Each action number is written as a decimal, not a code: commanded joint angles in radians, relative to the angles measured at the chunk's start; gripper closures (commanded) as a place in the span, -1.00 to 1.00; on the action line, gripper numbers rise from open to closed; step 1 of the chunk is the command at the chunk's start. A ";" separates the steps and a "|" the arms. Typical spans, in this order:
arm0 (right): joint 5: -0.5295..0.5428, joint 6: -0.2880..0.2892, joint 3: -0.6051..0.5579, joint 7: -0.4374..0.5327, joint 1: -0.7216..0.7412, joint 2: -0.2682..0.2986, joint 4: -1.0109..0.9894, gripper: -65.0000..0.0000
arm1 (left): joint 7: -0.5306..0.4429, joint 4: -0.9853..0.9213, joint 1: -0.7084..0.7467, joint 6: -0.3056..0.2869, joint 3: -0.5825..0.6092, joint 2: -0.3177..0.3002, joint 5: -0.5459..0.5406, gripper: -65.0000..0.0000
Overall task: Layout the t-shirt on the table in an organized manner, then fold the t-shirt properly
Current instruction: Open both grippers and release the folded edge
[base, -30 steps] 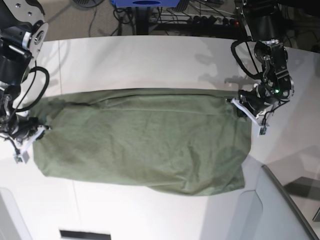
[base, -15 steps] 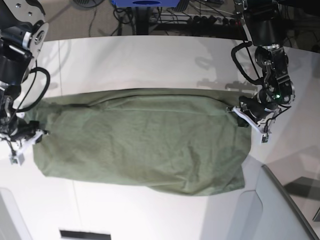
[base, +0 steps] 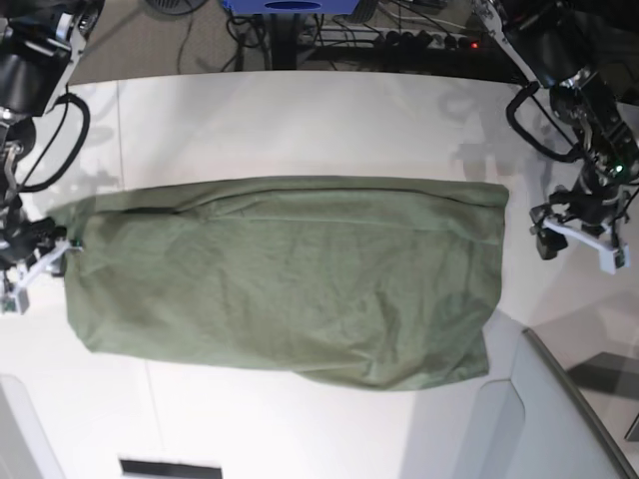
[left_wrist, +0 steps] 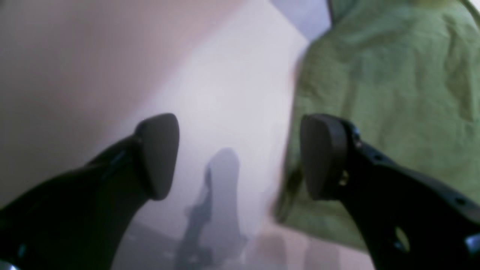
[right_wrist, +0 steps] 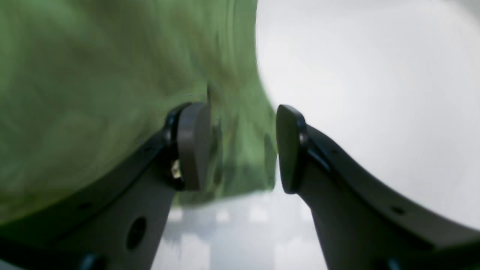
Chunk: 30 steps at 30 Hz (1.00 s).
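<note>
You have the t-shirt (base: 285, 279) lying flat across the middle of the table (base: 300, 125), stretched into a long band that runs from one side of the base view to the other. Its far edge looks straight, with a fold line running just inside it; its near edge sags into a rounded, slightly bunched corner next to the grey angled panel (base: 559, 419). The cloth is lightly creased all over, and you cannot make out sleeves or neck from here. Your left gripper (base: 577, 238) stands just off the shirt's end on the base view's right, clear of the cloth, over bare table. From the left wrist camera, its jaws are spread wide with only white tabletop and its own shadow between them, and the green fabric (left_wrist: 390, 93) lies off to one side behind one fingertip (left_wrist: 322, 155); it holds nothing. Your right gripper (base: 35, 269) sits at the opposite end, right at the shirt's corner. From the right wrist camera, its jaws are parted about halfway, with the shirt's edge (right_wrist: 240, 150) showing in the gap; the picture is blurred, but the pads (right_wrist: 193, 146) do not appear to be pinching the cloth.
</note>
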 commanded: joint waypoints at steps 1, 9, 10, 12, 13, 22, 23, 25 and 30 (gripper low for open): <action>0.017 0.004 -0.001 0.026 0.027 0.010 -0.003 0.14 | -0.017 0.041 0.012 -0.001 -0.013 -0.014 -0.009 -0.50; 0.017 0.004 -0.001 0.057 0.089 0.016 -0.196 0.14 | -0.018 0.157 0.187 -0.002 -0.027 -0.013 -0.010 -0.50; 0.017 0.004 -0.001 0.058 0.091 0.016 -0.208 0.15 | -0.018 0.158 0.195 -0.002 -0.027 -0.013 -0.018 -0.50; 0.017 0.004 -0.001 0.058 0.103 0.015 -0.228 0.16 | -0.018 0.158 0.219 -0.002 -0.029 -0.016 -0.072 -0.50; 0.017 0.004 -0.001 0.058 0.108 0.013 -0.237 0.17 | -0.018 0.158 0.230 -0.002 -0.029 -0.027 -0.108 -0.50; 0.017 0.004 -0.001 0.051 0.109 0.010 -0.234 0.97 | -0.018 0.147 0.261 -0.002 -0.029 -0.060 -0.250 -0.50; 0.017 0.004 -0.001 0.049 0.109 0.010 -0.234 1.00 | -0.018 0.147 0.261 -0.002 -0.029 -0.060 -0.250 -0.50; 0.017 0.004 -0.001 0.049 0.111 0.010 -0.234 1.00 | -0.018 0.147 0.261 -0.002 -0.029 -0.060 -0.250 -0.50; 0.017 0.004 -0.009 0.000 0.169 0.010 -0.234 1.00 | -0.018 0.147 0.259 -0.002 -0.029 -0.060 -0.250 -0.50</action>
